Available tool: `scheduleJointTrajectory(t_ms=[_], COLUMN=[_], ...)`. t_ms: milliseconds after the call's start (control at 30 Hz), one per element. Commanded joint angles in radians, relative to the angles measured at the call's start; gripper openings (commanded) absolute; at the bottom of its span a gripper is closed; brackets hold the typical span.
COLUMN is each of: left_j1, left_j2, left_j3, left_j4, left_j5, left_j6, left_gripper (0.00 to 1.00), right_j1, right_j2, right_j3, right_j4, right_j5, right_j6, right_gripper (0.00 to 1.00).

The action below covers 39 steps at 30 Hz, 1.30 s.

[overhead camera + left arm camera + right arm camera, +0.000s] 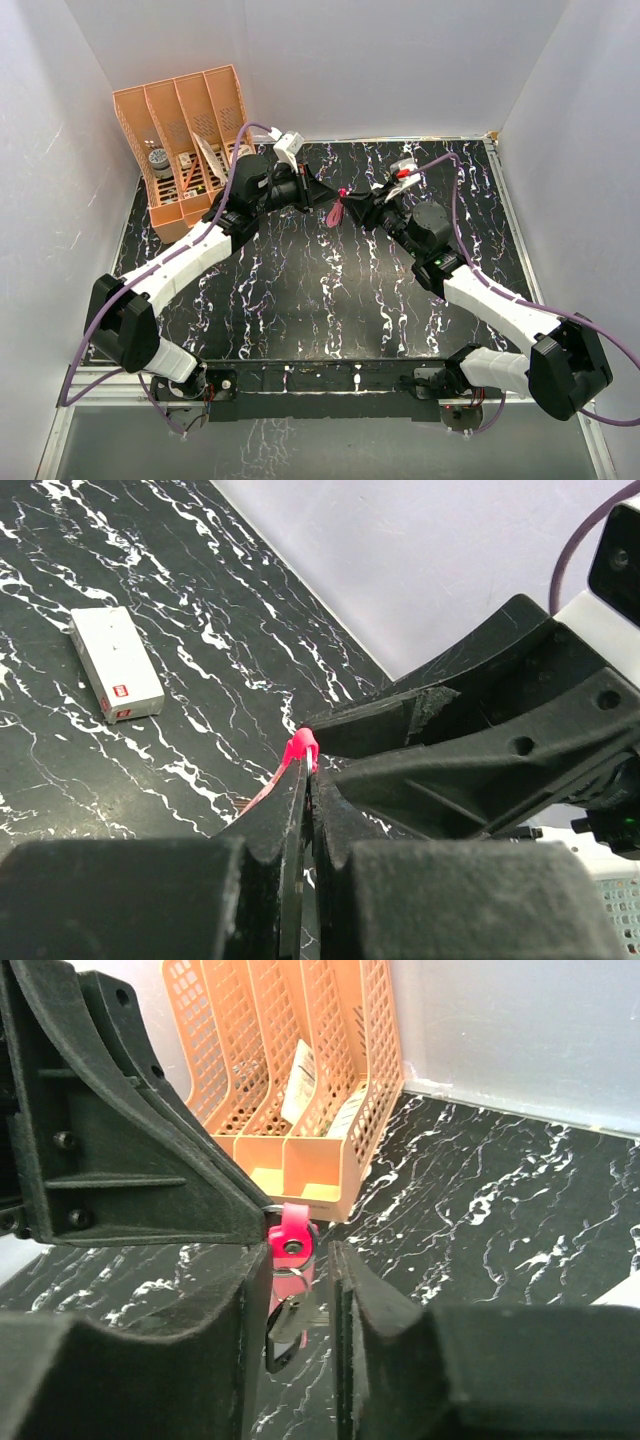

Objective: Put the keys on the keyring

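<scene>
The keyring point(337, 208), a small metal ring with a bright pink strip tag, hangs in the air between my two grippers above the back middle of the table. My left gripper point(322, 192) is shut on the ring's edge; in the left wrist view the pink tag point(300, 748) sticks out past the closed fingertips point(290, 810). A dark-headed grey key point(288, 1318) hangs from the ring under the pink tag point(291, 1243). My right gripper point(298, 1265) is open, with the key and tag hanging between its fingers. My right gripper also shows in the top view point(358, 205).
An orange mesh file organizer point(185, 140) stands at the back left and shows behind the keyring in the right wrist view point(300, 1080). A white rectangular box with a red mark point(115, 677) lies on the black marbled table point(320, 290). White walls surround the table.
</scene>
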Motion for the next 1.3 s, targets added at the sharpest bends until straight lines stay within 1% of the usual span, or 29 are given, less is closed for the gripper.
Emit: scheduleJointTrajectory(t_ms=[0,100,167,300,433,533,700,833,1100,1267], left_j1=[-0.011,-0.012,-0.012,-0.012,-0.012,-0.011,-0.011,-0.011,-0.012,-0.011], left_j2=[-0.006,-0.003,0.004,0.019,0.046,0.076,0.123,0.152,0.156,0.135], left_j3=[0.005,0.038,0.056,0.077,0.123,0.196,0.303,0.355,0.360,0.341], left_j4=[0.001,-0.074,-0.114,-0.141,-0.188,-0.271,-0.392,-0.452,-0.491,-0.487], left_j5=[-0.036,-0.071,-0.084,-0.076,-0.065,-0.055,-0.047,-0.029,-0.002,0.006], left_j6=[0.012,0.030,0.037,0.032,0.028,0.047,0.079,0.084,0.080,0.072], left_gripper=[0.00,0.00,0.00,0.00,0.00,0.00,0.00,0.00,0.00,0.00], right_j1=[0.003,0.003,0.003,0.003,0.003,0.003,0.003,0.003,0.003,0.003], right_j2=[-0.042,-0.090,-0.119,-0.142,-0.136,-0.121,-0.079,-0.055,-0.023,0.008], right_j3=[0.056,0.040,0.033,0.037,0.031,0.024,0.032,0.029,0.023,0.025], right_j4=[0.019,0.004,-0.012,-0.071,-0.120,-0.130,-0.167,-0.165,-0.148,-0.142], right_j5=[-0.006,0.022,0.033,0.012,-0.041,-0.077,-0.089,-0.099,-0.072,-0.072], right_j6=[-0.001,-0.015,-0.024,-0.047,-0.044,-0.026,-0.031,-0.032,-0.051,-0.055], right_gripper=[0.36,0.40,0.41,0.41,0.42,0.42,0.42,0.42,0.42,0.39])
